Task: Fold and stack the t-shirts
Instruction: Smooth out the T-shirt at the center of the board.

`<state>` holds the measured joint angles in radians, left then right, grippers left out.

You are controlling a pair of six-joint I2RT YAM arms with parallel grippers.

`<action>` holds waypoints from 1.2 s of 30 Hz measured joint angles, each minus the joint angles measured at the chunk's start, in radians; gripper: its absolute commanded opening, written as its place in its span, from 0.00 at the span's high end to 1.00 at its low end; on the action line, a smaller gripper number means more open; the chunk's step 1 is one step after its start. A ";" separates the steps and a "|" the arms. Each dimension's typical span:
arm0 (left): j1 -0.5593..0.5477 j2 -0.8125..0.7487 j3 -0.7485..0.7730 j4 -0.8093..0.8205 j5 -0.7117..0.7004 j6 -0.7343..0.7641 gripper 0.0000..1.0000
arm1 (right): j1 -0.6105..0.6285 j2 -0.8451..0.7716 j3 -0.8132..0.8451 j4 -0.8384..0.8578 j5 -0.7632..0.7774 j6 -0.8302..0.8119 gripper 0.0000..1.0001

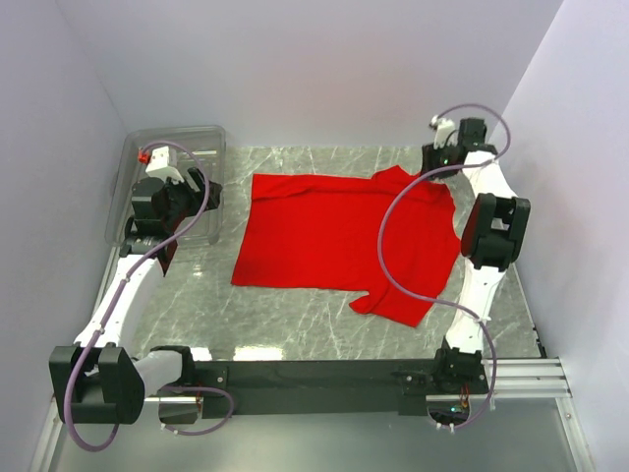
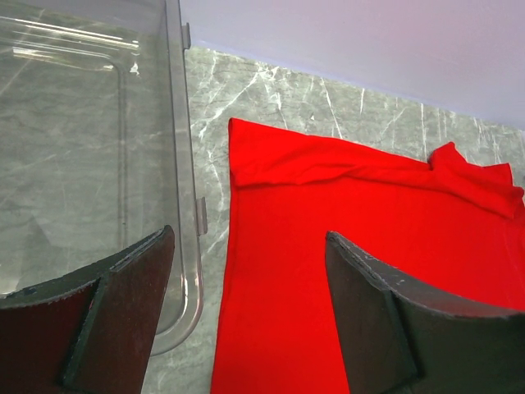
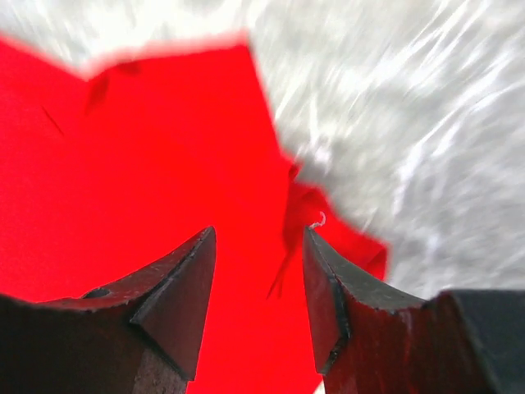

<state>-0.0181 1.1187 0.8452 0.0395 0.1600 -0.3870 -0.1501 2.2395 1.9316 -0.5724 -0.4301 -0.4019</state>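
On marble table (image 1: 295, 324), red t-shirt (image 1: 334, 241), left gripper (image 2: 250, 238) wide beside its left edge, right gripper (image 3: 258, 234) parted over right edge.

I read the t-shirt (image 1: 334, 241) as soft, matt red cloth, lightly creased. Table (image 1: 295, 324): grey veined stone look, smooth, faint sheen. Bin (image 2: 187, 164): clear glossy plastic. Left pincer (image 2: 248, 242) and right pincer (image 3: 258, 238): dark, matt, slightly grainy faces.
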 measured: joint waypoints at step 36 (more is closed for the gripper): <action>0.002 0.010 0.000 0.000 0.002 -0.003 0.21 | 0.039 0.345 0.406 -0.027 0.145 0.497 0.55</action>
<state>-0.0162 1.1282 0.8452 0.0399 0.1623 -0.3904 -0.1112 2.5847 2.3371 -0.5995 -0.2848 0.0956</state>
